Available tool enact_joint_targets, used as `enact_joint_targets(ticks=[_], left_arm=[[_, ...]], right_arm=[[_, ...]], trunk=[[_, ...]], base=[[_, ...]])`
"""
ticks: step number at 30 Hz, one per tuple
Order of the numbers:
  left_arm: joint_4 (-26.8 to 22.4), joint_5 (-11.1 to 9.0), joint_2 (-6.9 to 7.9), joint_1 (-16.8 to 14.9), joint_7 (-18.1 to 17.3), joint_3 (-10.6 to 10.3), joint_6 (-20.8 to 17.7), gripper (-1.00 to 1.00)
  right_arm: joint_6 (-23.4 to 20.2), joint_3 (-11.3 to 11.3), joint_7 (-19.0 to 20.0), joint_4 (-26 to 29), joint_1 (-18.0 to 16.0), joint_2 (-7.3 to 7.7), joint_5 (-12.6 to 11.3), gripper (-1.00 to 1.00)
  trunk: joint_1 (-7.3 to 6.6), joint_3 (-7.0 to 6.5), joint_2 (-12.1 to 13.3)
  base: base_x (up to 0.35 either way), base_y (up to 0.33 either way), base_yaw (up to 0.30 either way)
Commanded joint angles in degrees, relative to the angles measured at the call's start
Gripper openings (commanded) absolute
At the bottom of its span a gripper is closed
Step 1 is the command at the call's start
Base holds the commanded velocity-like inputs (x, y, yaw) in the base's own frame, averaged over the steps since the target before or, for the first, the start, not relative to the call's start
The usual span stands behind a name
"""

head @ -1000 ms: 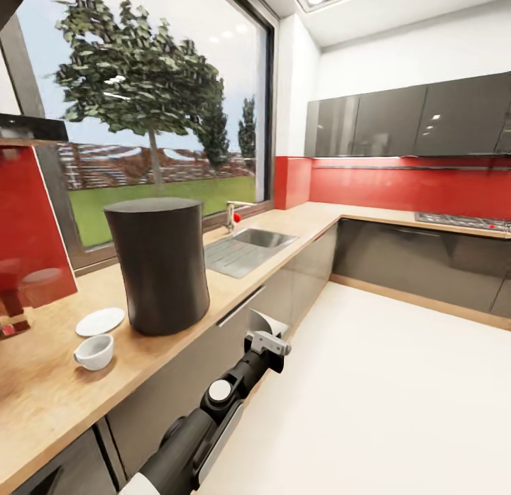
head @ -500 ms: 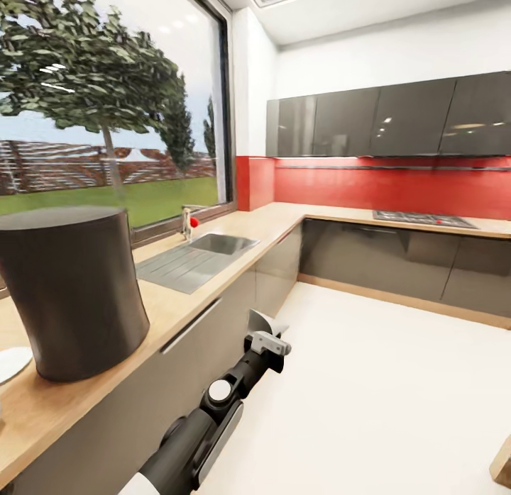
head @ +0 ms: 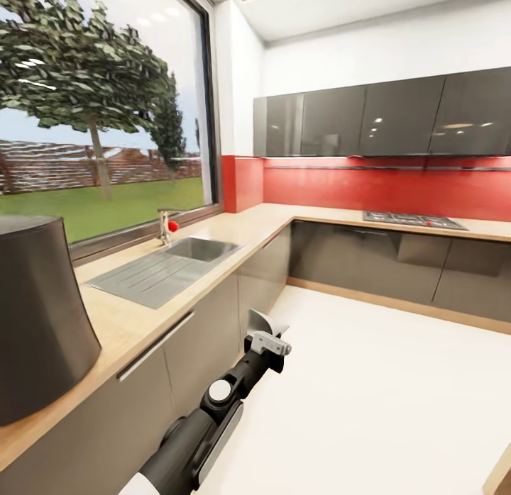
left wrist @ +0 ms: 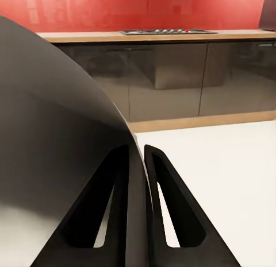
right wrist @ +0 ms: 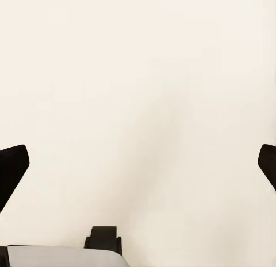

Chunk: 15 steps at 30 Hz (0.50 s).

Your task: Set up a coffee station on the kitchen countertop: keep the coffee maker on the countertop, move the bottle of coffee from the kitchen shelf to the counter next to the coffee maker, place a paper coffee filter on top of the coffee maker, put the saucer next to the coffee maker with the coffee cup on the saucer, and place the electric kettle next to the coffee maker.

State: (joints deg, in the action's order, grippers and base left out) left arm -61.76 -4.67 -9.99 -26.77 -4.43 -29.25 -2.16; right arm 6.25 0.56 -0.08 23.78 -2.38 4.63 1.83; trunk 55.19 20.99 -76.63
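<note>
The coffee maker (head: pixel 35 318), a tall dark-grey drum, stands on the light wood kitchen countertop (head: pixel 241 232) at the left edge of the head view. My left gripper (head: pixel 270 333) hangs low in front of the cabinets, out over the floor. It is shut on the paper coffee filter (head: pixel 260 319), a thin pale fan-shaped piece sticking up from its tip. In the left wrist view the filter (left wrist: pixel 57 135) is a broad grey curved sheet pinched between the black fingers (left wrist: pixel 167 186). My right gripper (right wrist: pixel 138 163) is open over bare cream floor.
A steel sink (head: pixel 195 249) with a drainboard and a tap (head: pixel 165 227) is set into the countertop past the coffee maker. A hob (head: pixel 411 220) lies on the far counter under dark wall cabinets. Wide white floor (head: pixel 383 396) spreads to the right.
The whole head view has swung to the right. The coffee maker has slid to the left edge, and the cup and saucer have left the picture. The left arm holds the same pose.
</note>
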Motion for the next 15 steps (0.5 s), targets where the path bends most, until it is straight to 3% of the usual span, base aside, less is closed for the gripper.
enact_joint_targets(ticks=[1, 15], left_arm=[[-0.03, -0.31, -0.01, -0.04, -0.14, 0.0, -0.21, -1.0], [-0.03, -0.29, -0.01, -0.04, -0.15, 0.01, -0.21, -1.0]], right_arm=[[0.17, 0.05, -0.01, -0.05, -0.04, 0.02, 0.19, 1.0], [0.17, 0.14, -0.01, -0.05, 0.0, 0.02, 0.19, 1.0]], trunk=[[0.03, 0.07, -0.03], [0.03, 0.07, -0.03]], base=[[0.255, -0.207, 0.0], [0.255, -0.208, 0.0]])
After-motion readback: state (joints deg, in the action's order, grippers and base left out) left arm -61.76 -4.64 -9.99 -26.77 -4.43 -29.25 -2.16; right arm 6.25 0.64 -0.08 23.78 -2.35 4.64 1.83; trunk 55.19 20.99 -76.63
